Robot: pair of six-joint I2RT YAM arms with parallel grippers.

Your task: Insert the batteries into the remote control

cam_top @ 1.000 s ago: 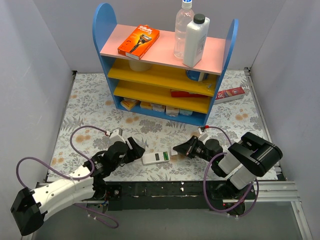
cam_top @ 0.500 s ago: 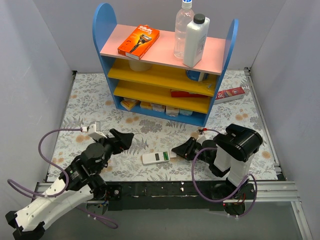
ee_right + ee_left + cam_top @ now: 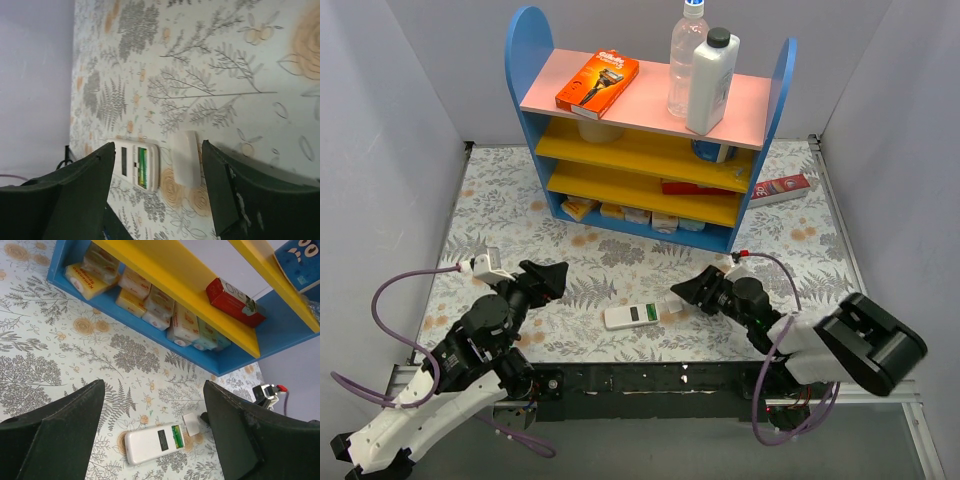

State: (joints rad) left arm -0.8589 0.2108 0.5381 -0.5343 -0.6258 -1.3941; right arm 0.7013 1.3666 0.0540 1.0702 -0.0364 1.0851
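Your left gripper has backed well off the remote, while the right gripper hovers near its end. Both claws are spread wide and empty, and the batteries sit in its bay.

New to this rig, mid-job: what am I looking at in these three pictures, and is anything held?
Two robot arms are bolted at the near edge of the flowered table. The wide picture looks down from above and behind them. The other two come from a camera on each wrist, so the dark shapes at their sides are the left fingers and right fingers. On the table lies the white remote, with a green battery showing in its open slot and a small loose white piece beside it. A blue shelf stands behind. Both pairs of fingers are open and hold nothing.
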